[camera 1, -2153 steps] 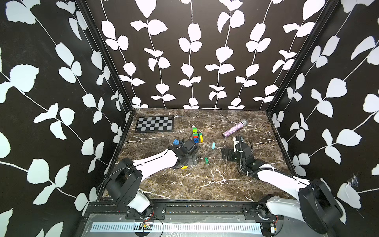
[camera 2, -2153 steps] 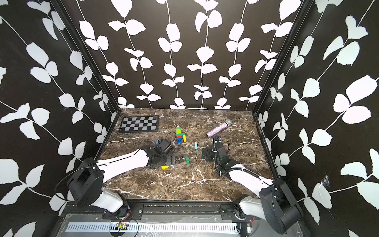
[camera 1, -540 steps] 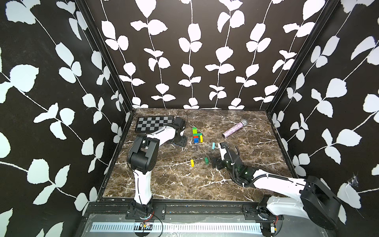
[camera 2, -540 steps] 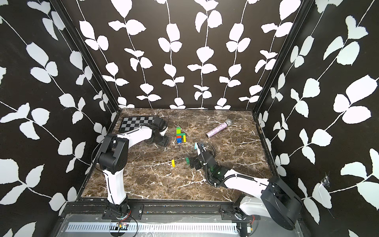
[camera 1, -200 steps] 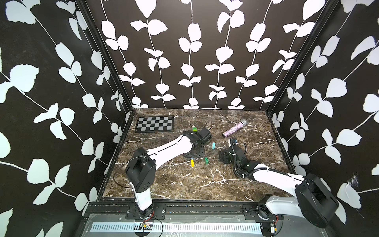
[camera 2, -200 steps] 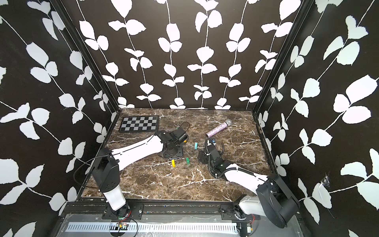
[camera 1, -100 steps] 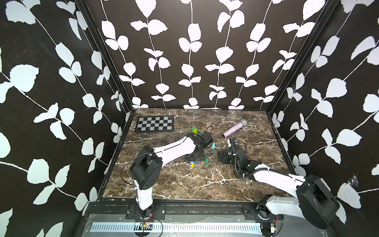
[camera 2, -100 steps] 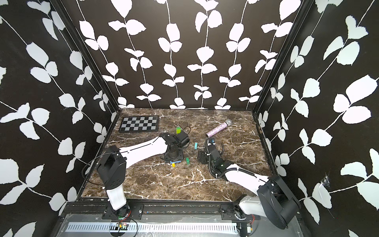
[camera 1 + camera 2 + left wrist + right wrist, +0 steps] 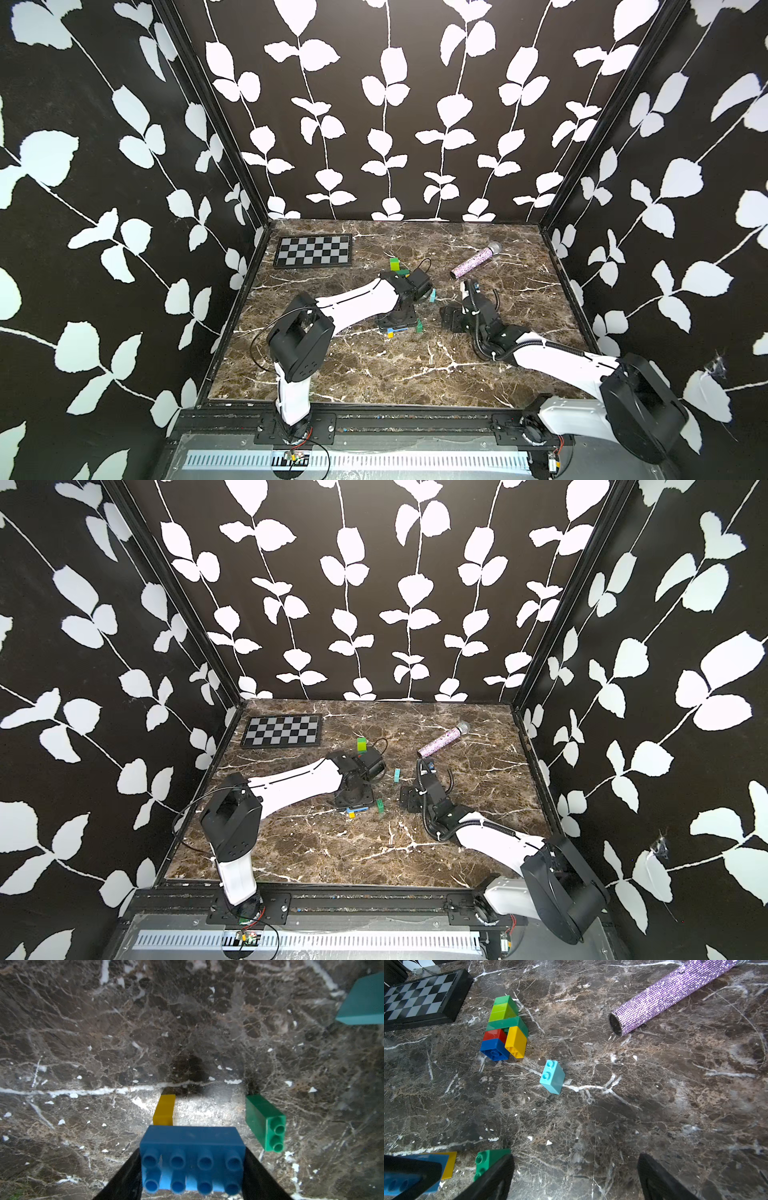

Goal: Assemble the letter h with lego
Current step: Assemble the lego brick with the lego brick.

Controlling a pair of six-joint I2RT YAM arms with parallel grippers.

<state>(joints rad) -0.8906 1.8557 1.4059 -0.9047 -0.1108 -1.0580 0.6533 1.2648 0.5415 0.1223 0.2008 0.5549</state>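
Blue lego brick [image 9: 192, 1145] clamped between left gripper [image 9: 192, 1167] fingers, yellow brick [image 9: 164, 1109] just beyond; in top view dark green brick [image 9: 419, 327] at its 3 o'clock; right gripper [image 9: 575, 1157] spread wide, empty, further at 3 o'clock

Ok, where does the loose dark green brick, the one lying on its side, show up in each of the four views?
In a top view: the dark green brick lies mid-table, just right of the yellow brick.
In a top view: the brick sits mid-table, right of the yellow one.
Left wrist: on its side, studs facing the camera, beside the blue brick.
Right wrist: partly hidden, near the yellow brick.
Shared landmark: the yellow brick, seen in all four.
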